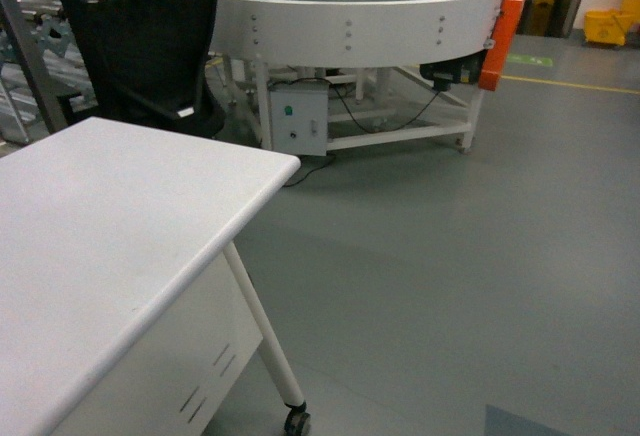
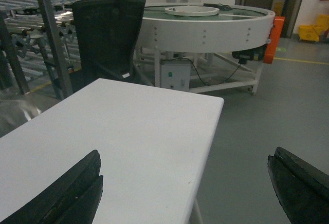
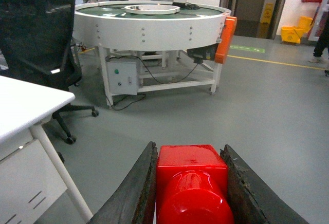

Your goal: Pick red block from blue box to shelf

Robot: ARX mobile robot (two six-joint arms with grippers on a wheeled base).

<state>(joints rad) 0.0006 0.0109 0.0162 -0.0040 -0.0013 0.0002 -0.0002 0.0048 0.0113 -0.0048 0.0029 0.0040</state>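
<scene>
The red block (image 3: 193,167), glossy with a round stud facing the camera, sits clamped between the dark fingers of my right gripper (image 3: 189,147), held in the air above the grey floor. My left gripper (image 2: 185,157) is open wide with nothing between its fingers, hovering over the white table (image 2: 133,131) near its right edge. A roller conveyor of shiny steel posts and rails stands at the far left behind a black chair (image 2: 105,34). The edge of a grey floor mat shows at the bottom right of the head view. Neither gripper shows in the head view.
The white table (image 1: 110,226) on caster legs fills the lower left. Beyond it are the black office chair (image 1: 140,36) and a big round white conveyor (image 1: 360,16) on a frame with a control box (image 1: 298,118). A yellow mop bucket (image 3: 294,33) stands far right.
</scene>
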